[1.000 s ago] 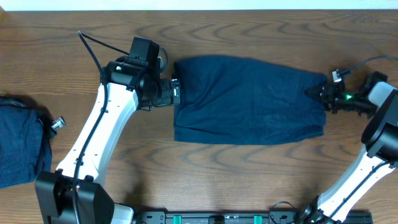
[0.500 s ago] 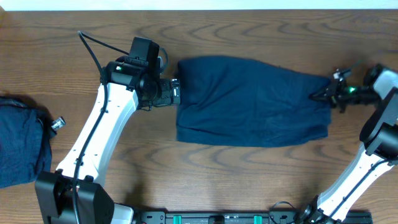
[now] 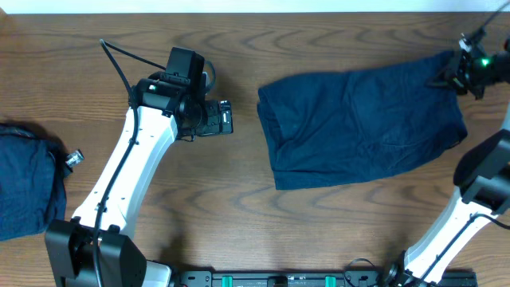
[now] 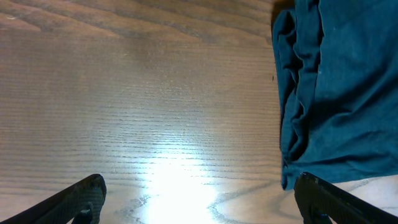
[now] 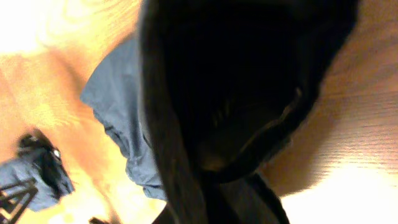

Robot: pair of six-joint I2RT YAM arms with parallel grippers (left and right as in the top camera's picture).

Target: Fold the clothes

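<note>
Overhead: clamped shut with the right gripper [image 3: 456, 73] on a far corner of the navy garment [image 3: 362, 127]; spread wide with the left gripper [image 3: 229, 119], apart from the cloth

Matt wrinkly cloth garment [image 3: 362, 127], glossy wood table [image 3: 319, 231]

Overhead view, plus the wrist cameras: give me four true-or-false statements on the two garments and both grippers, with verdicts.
1. The right gripper is shut on the spread garment at its far right corner. True.
2. The left gripper grips that garment's left edge. False: it is open over the bare table, apart from the cloth.
3. A second garment lies bunched at the table's left edge. True.
4. The silver knob rests on the spread garment. False: it lies beside the bunched one.
</note>
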